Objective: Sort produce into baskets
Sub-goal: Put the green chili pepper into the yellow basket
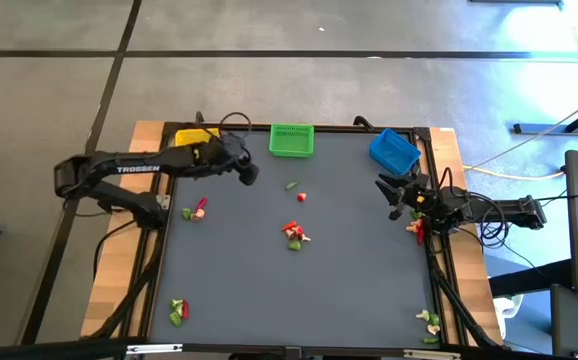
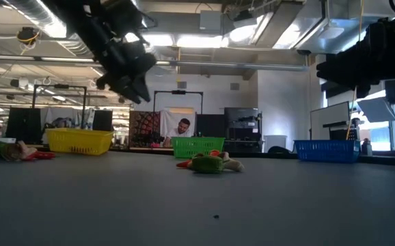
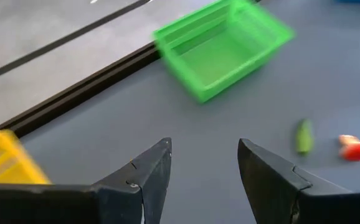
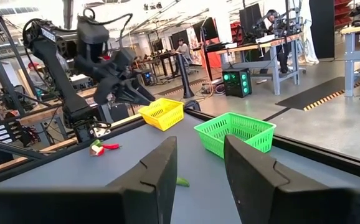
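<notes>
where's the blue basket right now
In the high view the blue basket sits at the table's far right corner, just beyond the right gripper.

You can read "TROSSEN" in white letters along the left arm (image 1: 134, 168) in the high view; no other text is legible.

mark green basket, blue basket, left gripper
green basket (image 1: 291, 140): high view, on its floor.
blue basket (image 1: 394, 151): high view, on its mesh top.
left gripper (image 3: 203, 168): left wrist view, midway between the open fingertips.
</notes>
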Controlling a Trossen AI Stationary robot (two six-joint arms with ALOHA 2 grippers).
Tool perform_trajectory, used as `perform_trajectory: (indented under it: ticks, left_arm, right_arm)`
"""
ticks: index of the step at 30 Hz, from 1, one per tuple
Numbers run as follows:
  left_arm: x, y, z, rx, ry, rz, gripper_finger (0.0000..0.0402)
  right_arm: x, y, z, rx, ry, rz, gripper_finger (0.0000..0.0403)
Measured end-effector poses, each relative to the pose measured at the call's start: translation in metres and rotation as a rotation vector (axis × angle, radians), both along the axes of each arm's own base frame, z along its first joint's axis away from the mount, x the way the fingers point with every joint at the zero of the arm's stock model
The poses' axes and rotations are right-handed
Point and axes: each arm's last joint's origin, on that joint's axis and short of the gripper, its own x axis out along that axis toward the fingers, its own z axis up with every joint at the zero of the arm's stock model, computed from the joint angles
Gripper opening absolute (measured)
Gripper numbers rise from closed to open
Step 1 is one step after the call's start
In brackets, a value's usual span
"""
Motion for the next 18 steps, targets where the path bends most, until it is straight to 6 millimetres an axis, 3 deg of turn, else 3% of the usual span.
perform_trajectory:
  ticks: [8, 18]
  left_arm:
    - [0.032, -0.017, -0.007, 0.048, -0.105, -0.108, 0.0180]
    - [0.064, -0.024, -0.034, 0.049, -0.170, -0.146, 0.0180]
  right_arm:
    - [0.000, 0.000, 0.000, 0.000, 0.004, 0.002, 0.0134]
    - [0.000, 0.000, 0.000, 0.034, -0.012, -0.003, 0.0134]
